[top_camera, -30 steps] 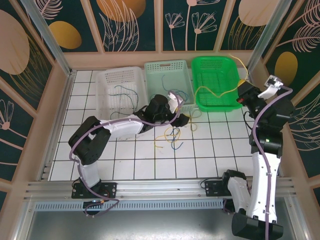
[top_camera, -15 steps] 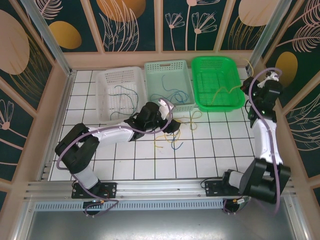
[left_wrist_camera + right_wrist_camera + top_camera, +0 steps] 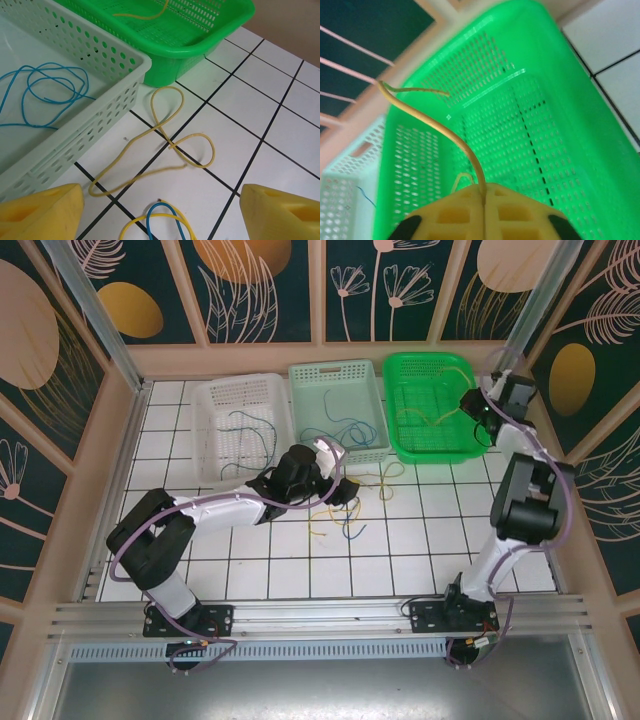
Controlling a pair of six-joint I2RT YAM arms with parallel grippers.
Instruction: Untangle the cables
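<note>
Loose cables lie on the white tiles: a looped yellow cable (image 3: 160,125) (image 3: 385,480) and a yellow-and-blue tangle (image 3: 160,222) (image 3: 342,515). My left gripper (image 3: 162,210) (image 3: 340,490) hangs open just above that tangle, holding nothing. A blue cable (image 3: 45,90) (image 3: 335,425) rests in the pale mint basket (image 3: 100,65) (image 3: 300,375). My right gripper (image 3: 485,192) (image 3: 472,405) is shut on a yellow cable (image 3: 435,125) (image 3: 430,418), which arcs over the green basket (image 3: 570,75) (image 3: 430,455).
A white basket (image 3: 210,400) at the back left holds thin dark cables (image 3: 245,430). The three baskets stand side by side along the back wall. Open tiles stretch in front of the tangle toward the arm bases.
My right gripper has swung down and back to the green basket's right rim, carrying the yellow cable, which now lies lower in the basket. My left gripper slid slightly left and lower toward the tangle.
</note>
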